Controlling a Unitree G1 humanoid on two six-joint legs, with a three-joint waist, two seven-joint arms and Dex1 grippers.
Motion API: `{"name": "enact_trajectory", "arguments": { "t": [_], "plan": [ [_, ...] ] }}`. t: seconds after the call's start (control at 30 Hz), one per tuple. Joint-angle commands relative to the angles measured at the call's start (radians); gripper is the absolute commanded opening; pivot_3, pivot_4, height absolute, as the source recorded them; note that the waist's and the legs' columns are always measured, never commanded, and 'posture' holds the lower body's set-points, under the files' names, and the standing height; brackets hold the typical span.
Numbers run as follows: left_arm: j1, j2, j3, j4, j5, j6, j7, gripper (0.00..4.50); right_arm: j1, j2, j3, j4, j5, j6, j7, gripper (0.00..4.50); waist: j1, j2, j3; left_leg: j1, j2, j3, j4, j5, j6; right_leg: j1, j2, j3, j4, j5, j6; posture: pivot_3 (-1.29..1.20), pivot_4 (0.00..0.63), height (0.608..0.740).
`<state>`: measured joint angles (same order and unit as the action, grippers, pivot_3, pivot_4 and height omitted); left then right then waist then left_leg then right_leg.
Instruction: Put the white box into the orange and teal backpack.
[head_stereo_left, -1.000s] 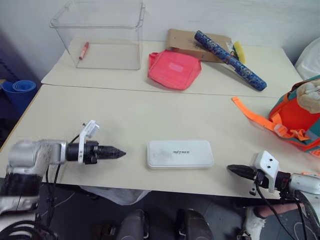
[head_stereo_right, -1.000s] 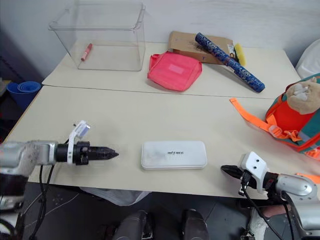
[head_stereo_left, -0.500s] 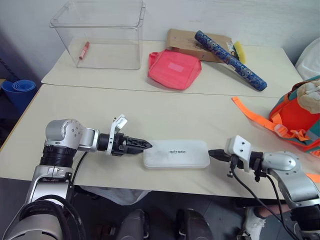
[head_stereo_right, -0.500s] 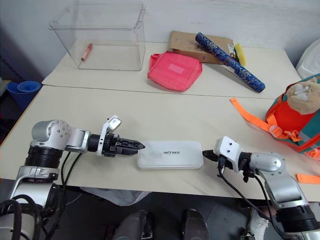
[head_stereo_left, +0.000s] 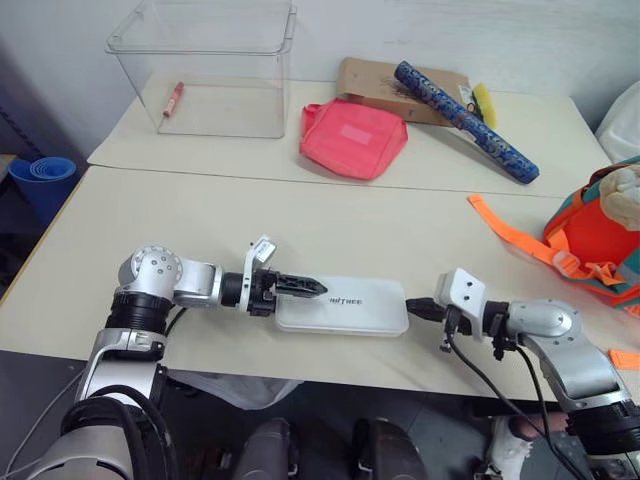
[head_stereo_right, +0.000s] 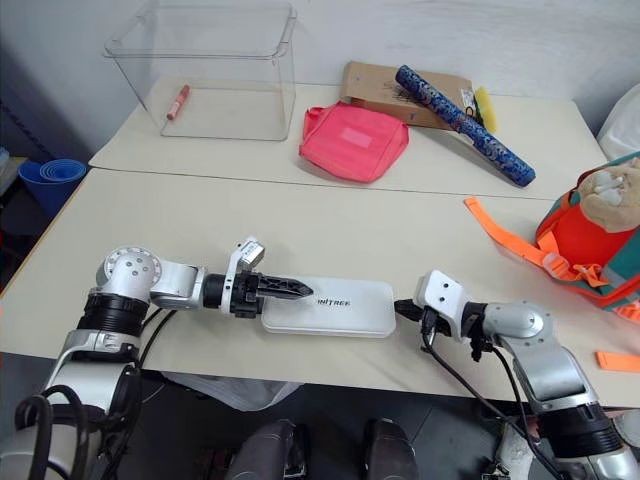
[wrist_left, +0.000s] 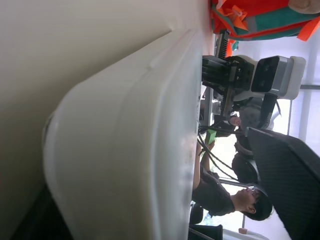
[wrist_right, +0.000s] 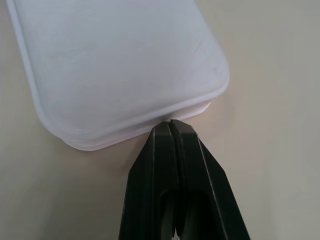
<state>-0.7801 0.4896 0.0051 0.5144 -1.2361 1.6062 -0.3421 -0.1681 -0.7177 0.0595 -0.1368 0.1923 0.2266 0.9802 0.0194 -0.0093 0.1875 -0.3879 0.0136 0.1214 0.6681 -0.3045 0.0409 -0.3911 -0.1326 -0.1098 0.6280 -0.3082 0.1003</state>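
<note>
Both arms are built of rounded silver-grey metal housings joined by black ribbed collars. The left arm's elbow housing carries a circular end cap. Each wrist ends in a black cylindrical section bearing a white plastic camera bracket; the right bracket shows two small dark holes. The left gripper (head_stereo_left: 312, 288) and the right gripper (wrist_right: 172, 131) have black, tapering, textured fingers. Black cables loop loosely beneath both forearms, at 6 o'clock of each wrist.
</note>
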Motion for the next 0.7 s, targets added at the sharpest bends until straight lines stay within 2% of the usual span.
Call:
{"name": "enact_trajectory", "arguments": {
  "t": [0.03,0.17,0.23,0.33,0.47,0.6,0.7],
  "plan": [
    [0.006,-0.008,0.041,-0.023,-0.095,0.008,0.037,2.97,0.035,0.010,-0.038,-0.066,0.042,0.001,-0.013,0.00,0.000,0.000,0.000,0.000,0.000,0.000,0.000,0.000,0.000,0.000,0.000,0.000,0.000,0.000,0.000,0.00,0.150,0.740],
    [0.045,0.000,0.094,-0.156,-0.080,0.005,-0.005,1.70,0.150,0.029,-0.162,-0.114,0.144,0.016,-0.039,0.00,0.001,0.000,0.000,0.000,0.000,0.000,0.000,0.000,0.000,0.000,0.000,0.000,0.000,0.000,0.000,0.00,0.150,0.740],
    [0.067,0.001,0.109,-0.216,-0.055,-0.019,-0.035,1.70,0.194,0.040,-0.221,-0.136,0.193,0.040,-0.057,0.00,0.002,0.000,0.000,-0.001,0.000,0.000,0.000,0.000,0.000,0.000,0.001,0.000,0.000,0.000,0.000,0.00,0.150,0.740],
    [0.160,0.063,0.037,-0.434,0.121,-0.313,-0.255,1.68,0.330,0.059,-0.349,-0.222,0.281,0.072,-0.084,0.56,0.002,0.000,0.000,0.000,0.000,0.000,-0.001,0.000,-0.001,0.000,0.001,0.000,-0.001,0.000,0.000,0.00,0.150,0.740],
    [0.248,0.112,-0.012,-0.526,0.307,-0.702,-0.626,1.68,0.549,0.128,-0.544,-0.321,0.316,0.048,-0.163,1.89,0.007,0.000,0.000,0.000,0.001,0.002,-0.003,0.000,-0.004,-0.001,0.003,0.001,-0.002,0.000,-0.001,0.00,0.150,0.740],
    [0.275,0.114,-0.054,-0.539,0.439,-0.924,-0.795,1.68,0.698,0.265,-0.756,-0.333,0.377,-0.007,-0.263,3.27,0.005,0.000,0.000,0.000,0.001,0.003,-0.004,-0.003,-0.009,-0.001,0.002,0.001,-0.005,0.000,-0.001,0.00,0.150,0.740],
    [0.280,0.096,-0.050,-0.543,0.453,-0.972,-0.853,1.68,0.771,0.319,-0.877,-0.298,0.390,-0.063,-0.291,4.37,0.005,0.000,0.000,0.000,0.001,0.003,-0.005,-0.005,-0.007,-0.001,0.001,0.002,-0.005,0.000,-0.001,0.00,0.150,0.740]
  ]
}}
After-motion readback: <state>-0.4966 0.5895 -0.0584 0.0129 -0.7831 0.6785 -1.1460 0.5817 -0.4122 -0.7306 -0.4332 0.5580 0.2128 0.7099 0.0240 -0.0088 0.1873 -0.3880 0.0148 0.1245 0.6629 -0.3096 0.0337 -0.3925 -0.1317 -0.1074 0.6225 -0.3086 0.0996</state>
